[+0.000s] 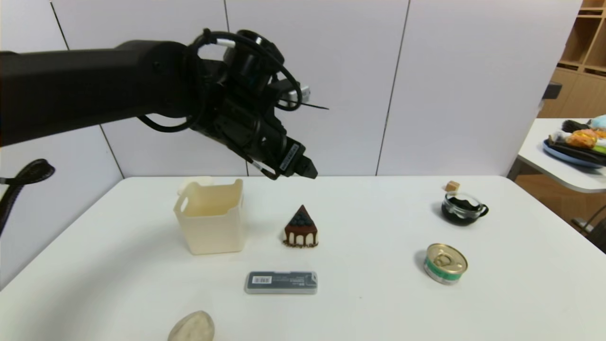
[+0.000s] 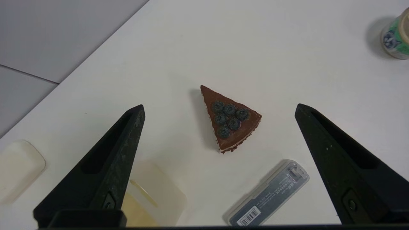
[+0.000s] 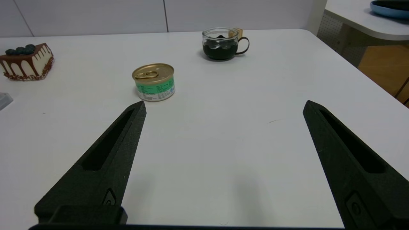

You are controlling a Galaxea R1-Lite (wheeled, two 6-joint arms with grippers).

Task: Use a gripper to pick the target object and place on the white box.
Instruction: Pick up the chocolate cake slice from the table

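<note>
The target object, a chocolate-topped cake slice with dark berries, sits on the white table just right of the white box, a cream bin standing upright. My left gripper hangs high above the slice, pointing down. In the left wrist view its jaws stand wide apart and empty, and my left gripper frames the cake slice from above; the white box shows partly behind one finger. My right gripper hovers open over bare table, with the cake slice far off to its side.
A grey rectangular case lies in front of the slice. A green tin can and a glass cup of dark liquid stand to the right, a small tan cube behind them. A pale stone-like lump sits at the near edge.
</note>
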